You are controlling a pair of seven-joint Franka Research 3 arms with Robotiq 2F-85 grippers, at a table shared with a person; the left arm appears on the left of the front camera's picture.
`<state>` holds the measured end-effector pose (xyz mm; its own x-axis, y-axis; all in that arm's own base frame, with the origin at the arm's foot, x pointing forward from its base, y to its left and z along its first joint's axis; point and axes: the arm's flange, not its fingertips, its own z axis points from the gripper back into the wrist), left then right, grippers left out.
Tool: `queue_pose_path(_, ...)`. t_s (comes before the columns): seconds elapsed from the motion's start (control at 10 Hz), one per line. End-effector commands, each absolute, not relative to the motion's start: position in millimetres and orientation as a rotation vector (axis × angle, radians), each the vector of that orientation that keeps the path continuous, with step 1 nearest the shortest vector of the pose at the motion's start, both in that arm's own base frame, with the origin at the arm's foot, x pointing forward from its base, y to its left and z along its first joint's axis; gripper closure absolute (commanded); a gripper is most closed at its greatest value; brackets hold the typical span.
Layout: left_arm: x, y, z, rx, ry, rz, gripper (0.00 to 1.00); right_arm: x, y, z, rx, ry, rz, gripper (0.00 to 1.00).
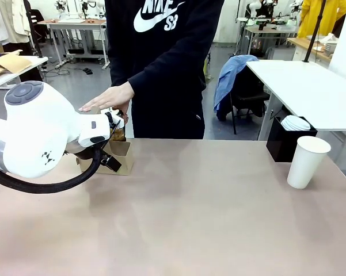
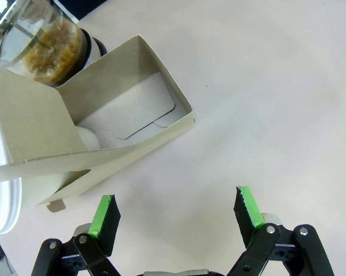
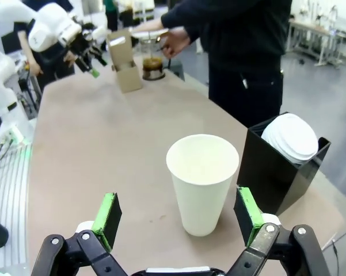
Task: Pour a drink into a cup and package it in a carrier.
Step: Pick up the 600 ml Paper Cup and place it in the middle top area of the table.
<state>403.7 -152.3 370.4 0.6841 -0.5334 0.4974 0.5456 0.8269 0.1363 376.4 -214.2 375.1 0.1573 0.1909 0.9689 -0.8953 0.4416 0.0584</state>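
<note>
Cup (image 1: 307,161): plain white
Carrier (image 1: 116,156): brown cardboard, paler grey-white inside
Drink (image 3: 152,64): dark brown, tan froth
Table (image 1: 207,218): matt beige-pink
Left gripper (image 2: 175,202), right gripper (image 3: 177,206): black, green pads
Lid box (image 3: 270,178): black; lids (image 3: 293,135) white

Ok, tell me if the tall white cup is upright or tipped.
Upright: the cup stands on its base on the table, mouth up.

cup (image 3: 202,184): matt white paper, smooth
carrier (image 2: 112,75): plain brown cardboard, matt
worktop (image 1: 207,213): smooth, matt beige
carafe (image 2: 23,31): clear glossy glass
</note>
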Motion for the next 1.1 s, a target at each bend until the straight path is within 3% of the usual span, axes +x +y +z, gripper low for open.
queue_pose_path(0.0, 403.6, -151.8, 370.4, -0.025, -0.55, -0.604, 0.0, 378.1, -209.2, 333.5, 0.811, -1.299, 0.888, 0.0)
queue_pose_path(0.3, 403.6, -151.8, 370.4, -0.025, -0.55, -0.604, 0.0, 383.7, -194.4, 288.1, 0.819, -1.324, 0.87, 0.0)
queue_pose_path(1.0, 403.6, -151.8, 370.4, -0.025, -0.55, -0.604, 0.0, 404.7, -157.9, 247.1, 0.855, -1.399, 0.726, 0.0)
